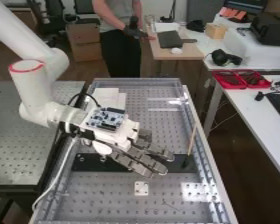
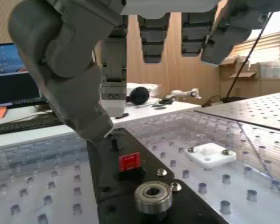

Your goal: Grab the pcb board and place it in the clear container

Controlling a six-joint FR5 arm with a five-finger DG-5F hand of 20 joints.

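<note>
One robot hand (image 1: 134, 162) hangs over the black strip (image 1: 91, 162) in the high view, and we see its fingers straight and relaxed, gripping nothing. Near the fingertips a thin stick (image 1: 192, 140) stands tilted at the strip's end. We find a white plate (image 1: 142, 188) lying apart from the strip, and red bins (image 1: 240, 79) on the side table (image 1: 247, 112).

In the wrist view, what is probably the pcb board (image 2: 129, 161), small and red, stands on the strip near the thumb. We notice a black peg (image 2: 115, 144) and a metal cylinder (image 2: 153, 198) close by it.
</note>
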